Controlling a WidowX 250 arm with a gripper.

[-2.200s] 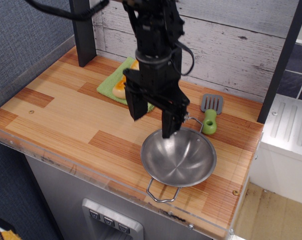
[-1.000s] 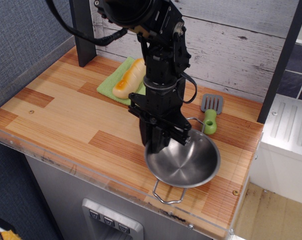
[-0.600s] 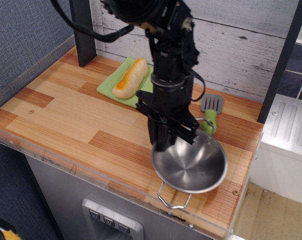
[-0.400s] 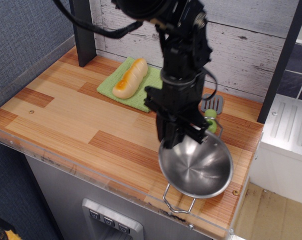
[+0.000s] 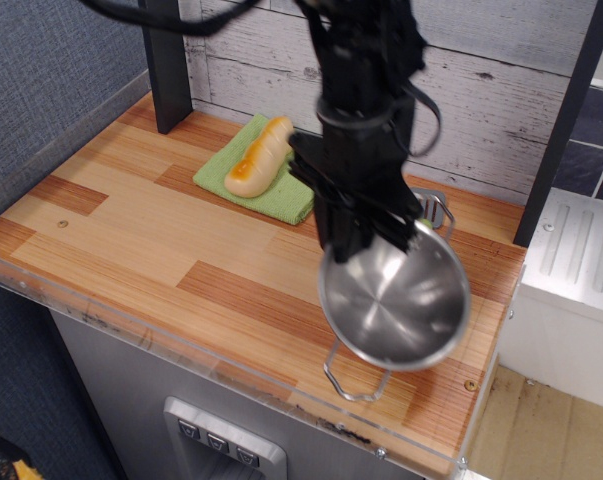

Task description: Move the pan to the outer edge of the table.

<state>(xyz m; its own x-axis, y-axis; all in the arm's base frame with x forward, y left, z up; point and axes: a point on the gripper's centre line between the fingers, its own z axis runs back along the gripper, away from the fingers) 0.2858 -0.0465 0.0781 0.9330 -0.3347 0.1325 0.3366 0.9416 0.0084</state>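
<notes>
A black gripper [image 5: 366, 245] pinches the rim of the shiny pan [image 5: 396, 300], tilting it above the table [image 5: 131, 240]. The rim grip lets it carry the pan toward the outer edge.

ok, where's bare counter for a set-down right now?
The left and centre planks of the table are bare, from the green cloth forward to the acrylic edge. The right end is crowded: the end effector holds the pan there, hiding most of the spatula.
</notes>
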